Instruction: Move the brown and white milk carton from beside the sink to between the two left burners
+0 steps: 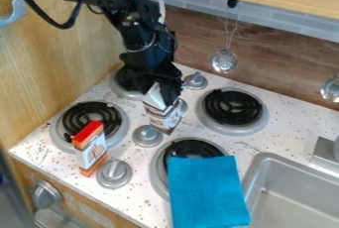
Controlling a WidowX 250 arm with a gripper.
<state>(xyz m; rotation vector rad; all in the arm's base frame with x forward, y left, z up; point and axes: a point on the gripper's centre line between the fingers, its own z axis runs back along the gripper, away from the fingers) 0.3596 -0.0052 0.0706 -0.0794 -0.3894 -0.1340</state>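
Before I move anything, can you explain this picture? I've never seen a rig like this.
A fixed camera looks down at a slant. The black machine coming in from the top is a robot arm; its jaws are at the top of a brown-and-white carton, though whether they grip it, I can't tell. On the speckled stovetop are four coil burners, silver knobs and a red-topped carton. A blue cloth partly covers one burner, beside a metal sink.
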